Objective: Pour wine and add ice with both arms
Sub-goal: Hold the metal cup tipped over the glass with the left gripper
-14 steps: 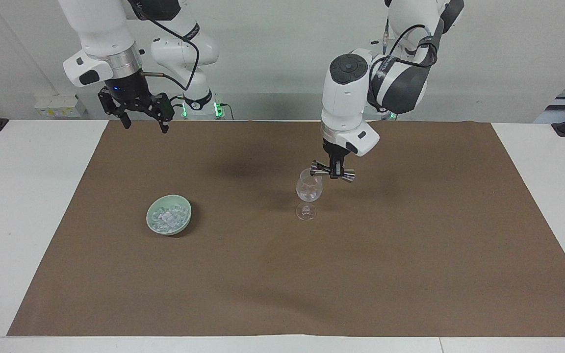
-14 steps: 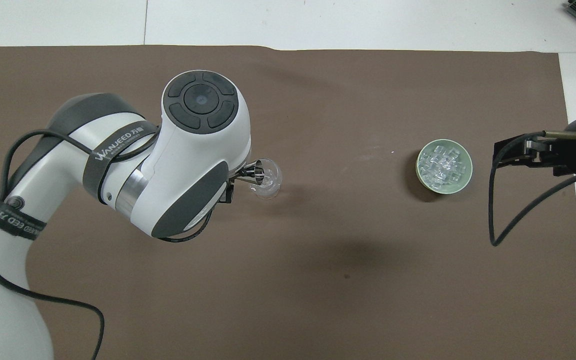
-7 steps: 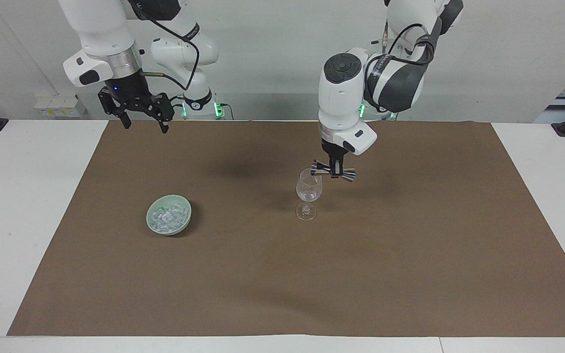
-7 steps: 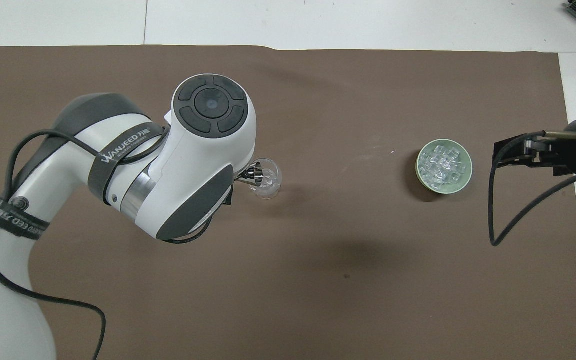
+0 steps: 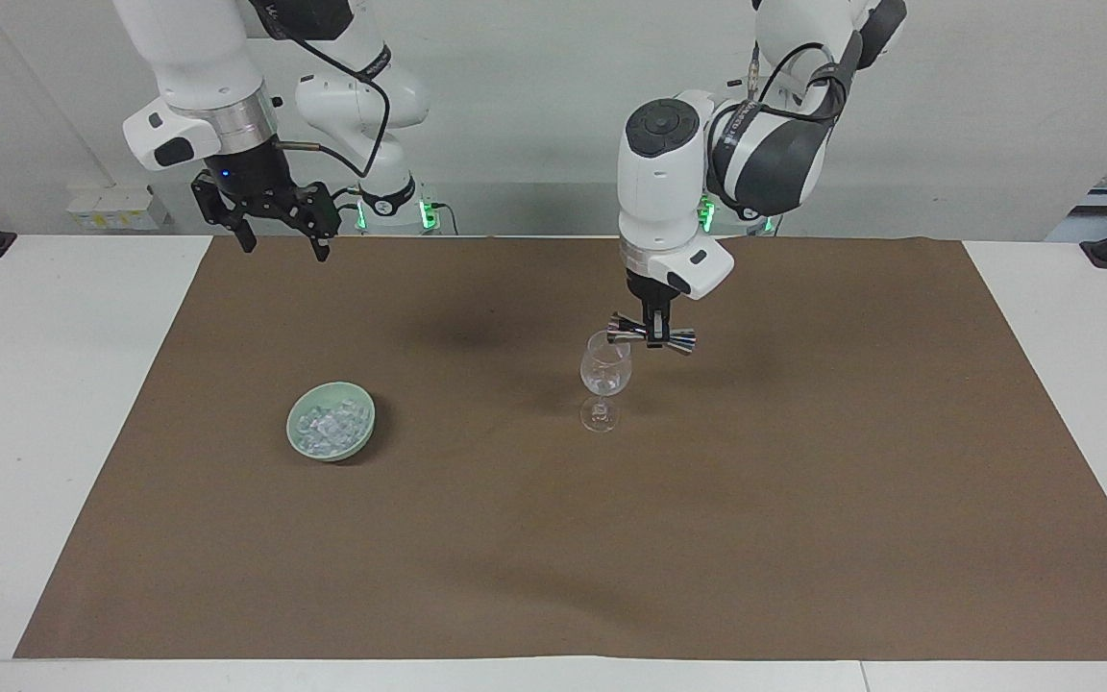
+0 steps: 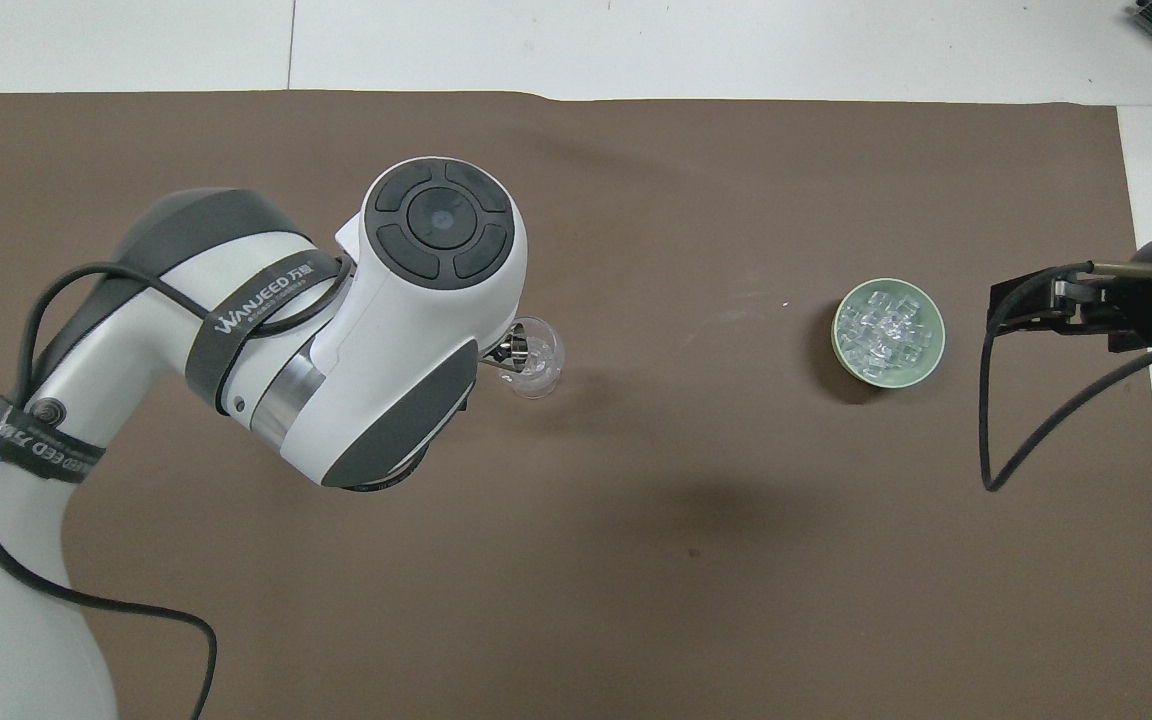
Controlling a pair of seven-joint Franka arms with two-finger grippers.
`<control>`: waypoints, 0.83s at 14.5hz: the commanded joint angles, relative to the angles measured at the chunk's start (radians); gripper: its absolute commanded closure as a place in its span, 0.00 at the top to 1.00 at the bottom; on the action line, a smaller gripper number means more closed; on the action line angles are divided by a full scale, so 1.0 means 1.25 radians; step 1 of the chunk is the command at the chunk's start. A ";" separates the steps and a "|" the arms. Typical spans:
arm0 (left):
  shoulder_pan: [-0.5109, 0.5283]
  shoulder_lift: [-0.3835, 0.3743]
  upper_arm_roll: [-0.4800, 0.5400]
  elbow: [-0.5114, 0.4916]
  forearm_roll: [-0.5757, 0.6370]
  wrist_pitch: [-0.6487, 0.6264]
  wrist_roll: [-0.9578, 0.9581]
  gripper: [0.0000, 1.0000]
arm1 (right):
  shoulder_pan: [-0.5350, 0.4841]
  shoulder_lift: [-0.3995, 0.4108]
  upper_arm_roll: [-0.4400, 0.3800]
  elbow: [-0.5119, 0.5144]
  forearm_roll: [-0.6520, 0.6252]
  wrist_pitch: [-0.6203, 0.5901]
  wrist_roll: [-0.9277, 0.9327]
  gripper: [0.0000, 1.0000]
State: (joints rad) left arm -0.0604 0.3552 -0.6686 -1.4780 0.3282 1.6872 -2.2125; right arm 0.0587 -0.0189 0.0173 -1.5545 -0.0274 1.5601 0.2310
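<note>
Left gripper [image 5: 654, 334] is clamped on a metal jigger [image 5: 651, 335], lying sideways, one end over the wine glass [image 5: 605, 370] rim; contact cannot be confirmed. Right gripper [image 5: 280, 231], fingers spread wide, waits raised. Ice [image 5: 330, 424] sits in the green bowl [image 5: 299, 444], toward the right arm's end of the brown mat [image 5: 803, 500].

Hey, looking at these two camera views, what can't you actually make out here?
- Left tool: in the overhead view, the arm's white wrist covers it and most of the small metal double-ended measuring cup it holds.
- Clear stemmed wine glass: any liquid inside is too faint to confirm in either view.
- Right tool: in the overhead view, the picture's edge cuts off its arm.
- Ice chunks in the pale green round bowl: too small to count.
</note>
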 commanded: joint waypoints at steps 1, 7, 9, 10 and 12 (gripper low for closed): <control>-0.013 0.024 -0.003 0.039 0.036 -0.034 -0.027 0.00 | -0.010 -0.003 0.000 -0.004 0.016 -0.003 -0.029 1.00; -0.012 0.025 -0.014 0.039 0.059 -0.037 -0.043 0.00 | -0.009 -0.003 0.001 -0.006 0.016 0.004 -0.033 1.00; -0.012 0.026 -0.015 0.039 0.068 -0.042 -0.047 0.00 | -0.009 -0.003 0.000 -0.006 0.016 0.007 -0.033 1.00; -0.013 0.026 -0.015 0.039 0.068 -0.042 -0.052 0.00 | -0.009 -0.003 0.001 -0.006 0.016 0.015 -0.031 1.00; -0.013 0.026 -0.015 0.039 0.070 -0.040 -0.071 0.00 | -0.004 -0.003 0.001 -0.013 0.016 0.050 -0.033 1.00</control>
State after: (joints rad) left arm -0.0609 0.3687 -0.6851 -1.4684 0.3885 1.6721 -2.2658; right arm 0.0594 -0.0186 0.0176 -1.5548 -0.0274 1.5833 0.2292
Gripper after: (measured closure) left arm 0.789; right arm 0.000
